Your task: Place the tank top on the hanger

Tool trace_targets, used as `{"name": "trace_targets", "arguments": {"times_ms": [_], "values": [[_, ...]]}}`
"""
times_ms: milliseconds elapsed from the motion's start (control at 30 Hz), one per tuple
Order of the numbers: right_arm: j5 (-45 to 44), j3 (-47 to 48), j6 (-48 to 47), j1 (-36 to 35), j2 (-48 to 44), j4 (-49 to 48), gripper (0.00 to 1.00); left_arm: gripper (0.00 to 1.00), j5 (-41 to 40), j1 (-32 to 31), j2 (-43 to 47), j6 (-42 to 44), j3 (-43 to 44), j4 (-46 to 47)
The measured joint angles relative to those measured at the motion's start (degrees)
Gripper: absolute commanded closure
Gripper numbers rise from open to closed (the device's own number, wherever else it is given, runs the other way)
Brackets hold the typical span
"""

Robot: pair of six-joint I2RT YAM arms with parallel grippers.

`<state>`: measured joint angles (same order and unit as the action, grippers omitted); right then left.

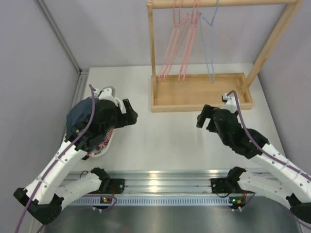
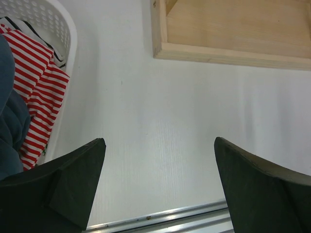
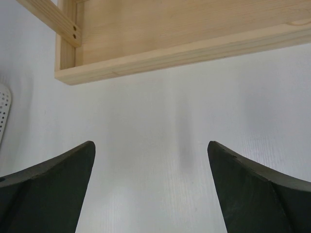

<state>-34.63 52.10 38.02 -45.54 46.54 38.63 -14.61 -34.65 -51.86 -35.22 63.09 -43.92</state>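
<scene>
A basket sits at the left side of the bench. The tank top lies in it, with a striped garment beside it toward the near right. The left arm reaches over the basket, its left fingers just right of the basket. A rack stands at the far middle and right, its tray on the bench. From its rail hangs the hanger, right of the other hangers. The right fingers are before the tray's right part.
</scene>
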Motion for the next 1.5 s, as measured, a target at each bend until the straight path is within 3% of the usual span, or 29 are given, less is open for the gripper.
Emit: {"name": "trace_targets", "arguments": {"times_ms": [233,500,700,867,1067,1133,1267,1400,1500], "values": [[1.0,-0.6,-0.8,0.0,-1.4,0.1,0.00,0.01,-3.8,0.0,0.2,-2.5,0.0,-2.3],[2.1,-2.7,-2.5,0.0,-3.1,-0.2,0.00,0.10,-13.6,0.0,-0.8,-4.8,2.9,-8.5],[3.5,-3.7,-3.3,0.0,-3.1,-1.1,0.00,0.11,-26.7,0.0,-4.3,-6.3,10.6,-15.2],[5.3,-4.9,-3.5,0.0,-3.3,-2.4,0.00,0.12,-33.9,2.7,-7.6,-6.6,7.9,-17.8],[7.1,-4.9,-3.4,0.0,-2.6,-2.9,0.00,0.16,-34.7,9.8,-13.2,-3.5,1.3,-15.7],[7.7,-4.9,-3.3,0.0,-2.6,-2.9,0.00,0.22,-34.2,11.9,-13.7,-2.1,-0.5,-14.2],[8.2,-5.4,-3.3,0.0,-2.8,-3.1,0.00,1.00,-33.9,13.6,-14.1,-0.3,-1.4,-12.2],[8.4,-5.5,-3.3,0.0,-3.0,-3.1,0.00,1.00,-31.2,13.7,-14.1,2.6,0.9,-12.5],[8.4,-5.5,-3.4,0.0,-3.0,-3.1,0.00,1.00,-28.2,13.1,-14.6,4.3,9.6,-14.8]]}}
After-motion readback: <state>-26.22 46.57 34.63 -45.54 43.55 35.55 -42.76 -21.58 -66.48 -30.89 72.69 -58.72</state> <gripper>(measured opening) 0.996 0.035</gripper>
